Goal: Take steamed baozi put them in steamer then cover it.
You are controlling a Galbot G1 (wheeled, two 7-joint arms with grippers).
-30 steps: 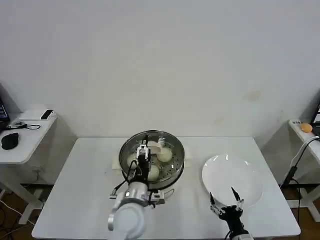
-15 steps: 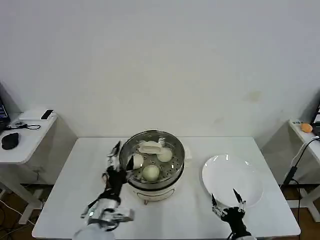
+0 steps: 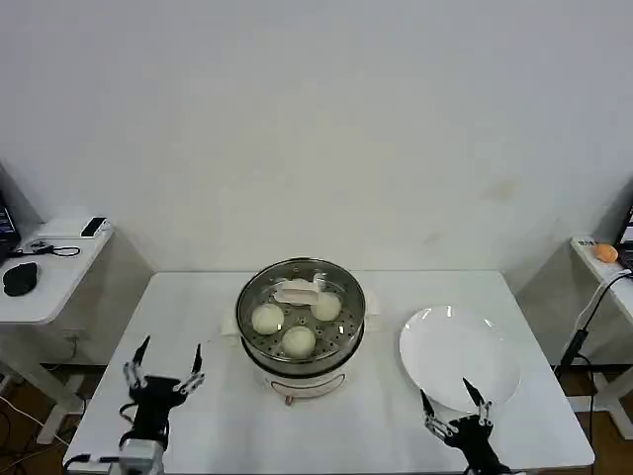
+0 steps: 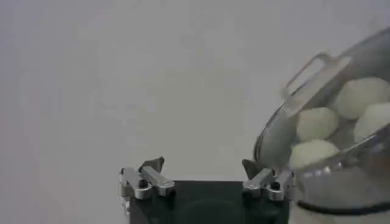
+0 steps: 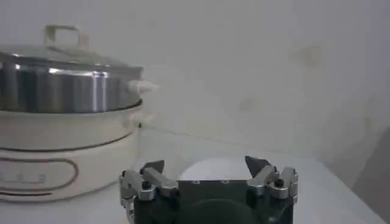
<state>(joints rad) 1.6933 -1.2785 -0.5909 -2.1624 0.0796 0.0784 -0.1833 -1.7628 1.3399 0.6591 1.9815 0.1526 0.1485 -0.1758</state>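
The round shiny stainless-steel steamer point(image 3: 301, 327) on its white base stands in the middle of the white table point(image 3: 198, 297), and the round clear glass cover point(image 3: 301, 300) with its metal rim and whitish oblong handle sits on top of it, closing it. Through the glass three small smooth cream-white steamed baozi point(image 3: 299, 340) show on the perforated tray in the head view; the left wrist view shows four pale buns point(image 4: 317, 123) under the lid. The left gripper point(image 3: 164, 370) hangs high over the near left part of the table, its two fingers point(image 3: 139, 352) spread wide apart with nothing between them; the steamer stands well apart from those fingertips, ahead of them and off toward the robot's right, and in the left wrist view its rim and the lid's handle rise just beyond one fingertip. The right gripper point(image 3: 454, 404) hovers at the near right edge of the table, its fingers point(image 3: 471, 392) likewise spread wide and empty. Just ahead of those fingertips lies a flat round white plate point(image 3: 460, 354), bare, and the steamer stands farther off, ahead of them and toward the robot's left, beyond the plate's edge.
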